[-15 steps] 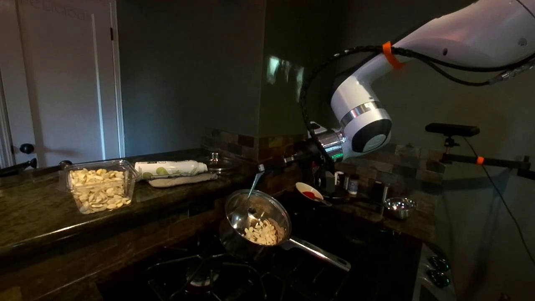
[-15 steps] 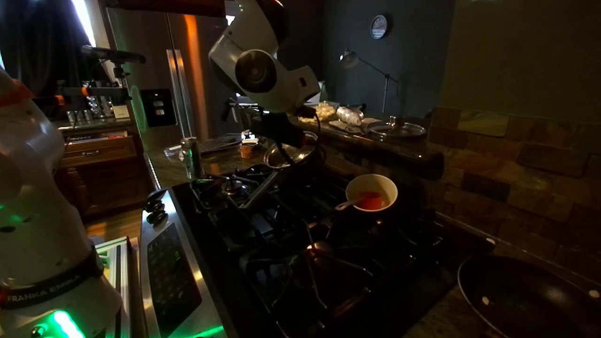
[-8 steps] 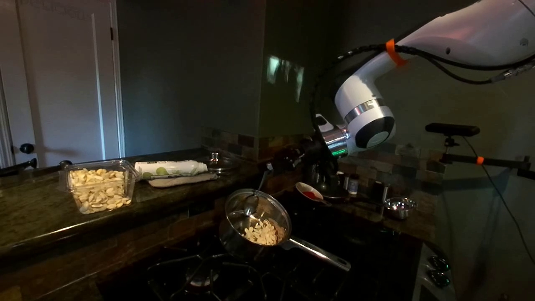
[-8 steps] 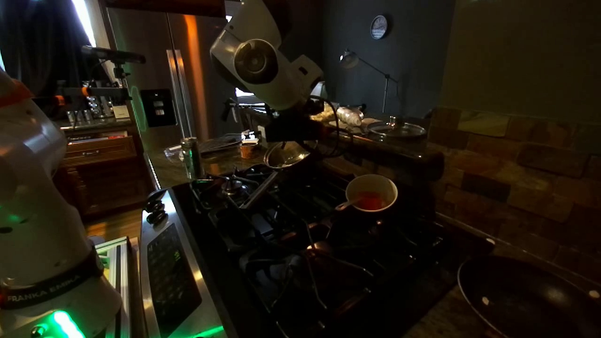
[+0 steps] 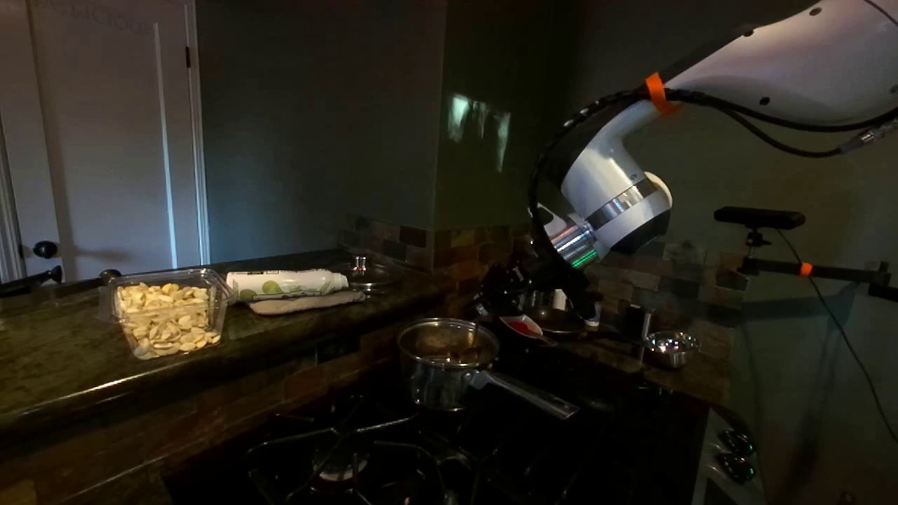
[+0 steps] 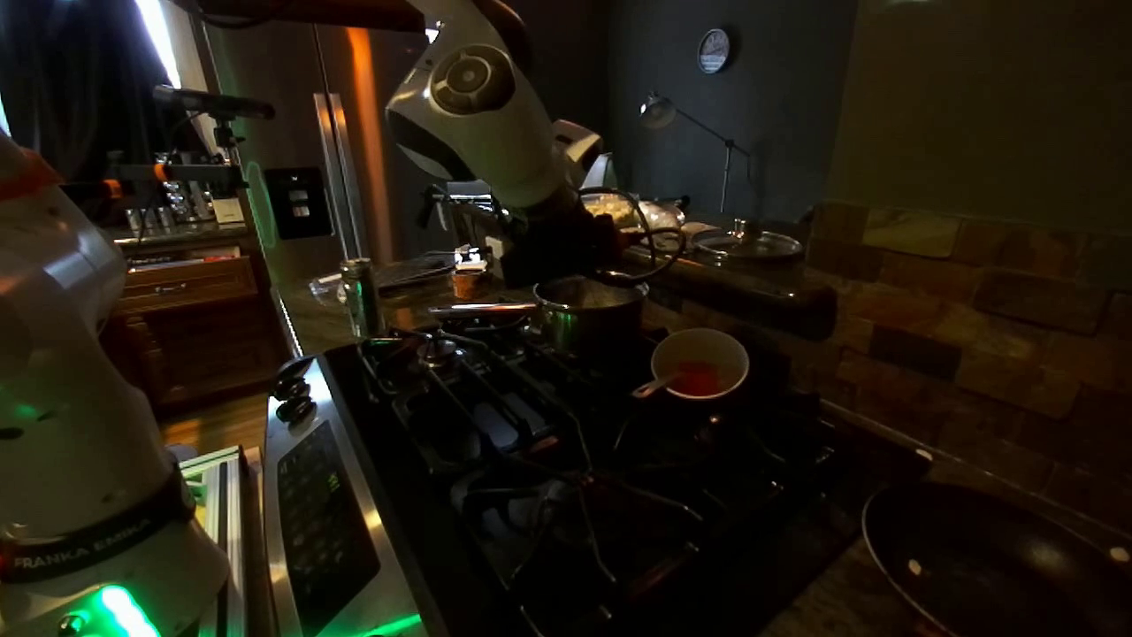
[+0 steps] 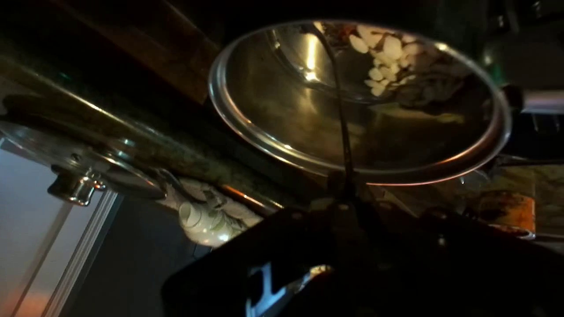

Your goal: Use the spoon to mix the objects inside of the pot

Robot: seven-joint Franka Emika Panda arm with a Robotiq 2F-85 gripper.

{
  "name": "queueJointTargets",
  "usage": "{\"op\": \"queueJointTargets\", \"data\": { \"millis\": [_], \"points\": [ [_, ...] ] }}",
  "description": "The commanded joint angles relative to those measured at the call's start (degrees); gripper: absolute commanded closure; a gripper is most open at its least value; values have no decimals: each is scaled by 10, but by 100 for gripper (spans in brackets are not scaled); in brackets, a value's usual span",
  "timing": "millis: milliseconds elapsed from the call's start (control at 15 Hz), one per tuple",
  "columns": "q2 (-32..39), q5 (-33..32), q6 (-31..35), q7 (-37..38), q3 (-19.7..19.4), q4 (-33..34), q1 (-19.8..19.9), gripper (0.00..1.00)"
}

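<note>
Dark stovetop (image 5: 617, 435), and below my gripper (image 7: 347, 187) the pot (image 5: 436, 387), tilted a moment ago, now upright.
Level, it should let me mix with less spilling. My jaws are closed around 1 spoon (image 7: 341, 105), its stem running into that 1 pot near 1 heap of pale bits (image 7: 388, 56), too overlapped to count. Farther from my gripper: 1 glass lid (image 6: 747, 245), then 1 clear tub (image 5: 218, 305).

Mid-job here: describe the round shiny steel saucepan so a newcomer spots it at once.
Find the wide black gas stovetop. In an exterior view, the round shiny steel saucepan is toward its far end, beside the raised dark counter. Unlike the nearby round cream-white bowl, it is bare metal with one long straight handle and small pale tan pieces inside.
</note>
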State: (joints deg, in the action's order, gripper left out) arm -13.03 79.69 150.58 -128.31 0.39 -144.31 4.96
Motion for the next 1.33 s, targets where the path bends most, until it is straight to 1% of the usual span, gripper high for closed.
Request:
{"op": "queueJointTargets", "data": {
  "millis": [0,67,267,333,467,600,800,1067,1267],
  "points": [
    [-12,-144,1,153,1,-34,4,99],
    [-16,-180,-18,198,-4,-31,5,99],
    [-29,-250,-70,314,-18,-15,0,99],
    [-30,-259,-98,340,-27,-9,-4,99],
    [-24,-249,-153,372,-41,3,-12,99],
    [-22,-211,-185,385,-49,10,-21,99],
    [-22,-146,-207,391,-53,13,-29,99],
    [-18,-24,-213,391,-48,10,-32,99],
    [-25,70,-200,378,-51,17,-22,99]
  ]
}}
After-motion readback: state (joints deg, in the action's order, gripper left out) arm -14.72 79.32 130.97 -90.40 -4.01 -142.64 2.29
